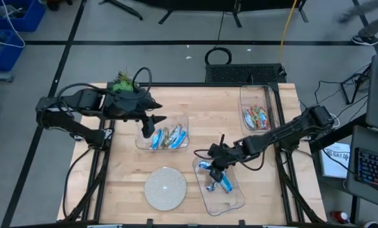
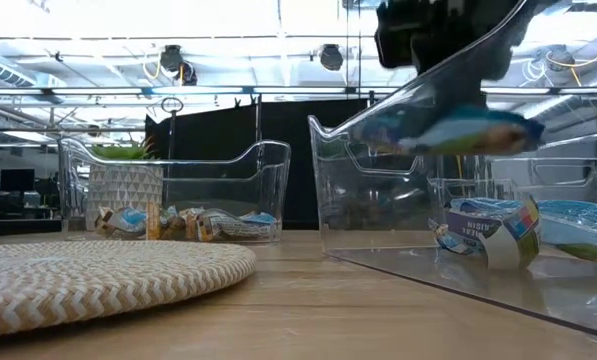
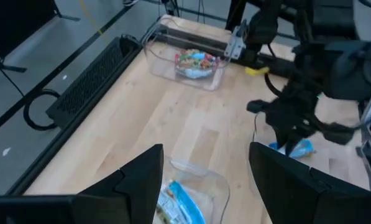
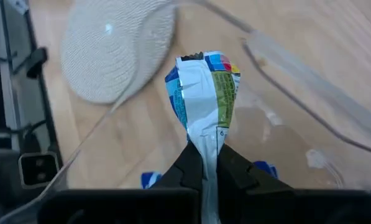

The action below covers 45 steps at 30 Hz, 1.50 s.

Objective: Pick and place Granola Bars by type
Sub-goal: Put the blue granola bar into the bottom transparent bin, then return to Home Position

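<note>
My right gripper (image 1: 213,161) is shut on a blue granola bar (image 4: 204,93) and hangs over the far end of the near clear bin (image 1: 230,201), where other blue bars (image 1: 219,183) lie on the bin's floor. My left gripper (image 1: 154,121) is open above the left end of the middle bin (image 1: 183,120), which holds a mix of blue and multicoloured bars (image 1: 170,137). In the left wrist view its fingers stand apart over a blue bar (image 3: 182,202). The far right bin (image 1: 242,95) holds multicoloured bars (image 1: 257,117). My right gripper pinches the blue bar between the two fingers (image 4: 185,165), which lie along the bar. The bar sticks out past the fingertips, lifted clear above the near bin, and lies roughly level in the low view (image 2: 458,130).
A round woven whitish plate (image 1: 165,188) lies near the table's near edge, left of the near bin. A potted green plant (image 1: 121,81) stands at the far left by the left arm. Bare wood lies between the three bins. A black frame rims the table.
</note>
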Tool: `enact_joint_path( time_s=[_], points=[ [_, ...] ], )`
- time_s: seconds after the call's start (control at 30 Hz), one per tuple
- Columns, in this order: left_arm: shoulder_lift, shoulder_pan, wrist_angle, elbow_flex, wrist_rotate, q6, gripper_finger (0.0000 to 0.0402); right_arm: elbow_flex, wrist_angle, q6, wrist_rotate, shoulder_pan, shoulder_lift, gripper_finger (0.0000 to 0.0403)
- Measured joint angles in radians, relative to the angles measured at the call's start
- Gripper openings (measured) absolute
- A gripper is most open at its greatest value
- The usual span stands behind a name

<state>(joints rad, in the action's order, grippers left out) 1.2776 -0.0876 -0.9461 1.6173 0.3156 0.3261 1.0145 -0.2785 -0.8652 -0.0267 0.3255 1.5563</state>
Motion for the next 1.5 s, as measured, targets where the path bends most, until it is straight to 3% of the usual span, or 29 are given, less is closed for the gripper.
enact_joint_path(
  time_s=[0.4, 0.77, 1.07, 1.27, 1.5],
  points=[
    [-0.005, -0.004, -0.007, 0.000, -0.008, -0.009, 0.0244, 0.011, 0.128, -0.032, 0.077, -0.032, 0.123, 0.0010],
    [-0.014, -0.004, 0.014, 0.000, -0.008, -0.018, 0.0243, 0.007, -0.056, 0.007, 0.088, -0.053, -0.021, 0.0126],
    [-0.015, -0.004, 0.019, 0.000, 0.003, -0.001, 0.0244, 0.006, -0.070, 0.017, 0.153, -0.056, -0.050, 0.0132],
    [-0.088, -0.004, -0.118, 0.000, 0.109, 0.053, 0.0244, 0.007, -0.114, 0.088, 0.139, -0.057, -0.206, 0.0123],
    [-0.271, -0.017, -0.138, -0.034, 0.142, 0.046, 0.0244, 0.007, -0.219, 0.230, -0.088, -0.031, -0.490, 0.0125]
  ],
)
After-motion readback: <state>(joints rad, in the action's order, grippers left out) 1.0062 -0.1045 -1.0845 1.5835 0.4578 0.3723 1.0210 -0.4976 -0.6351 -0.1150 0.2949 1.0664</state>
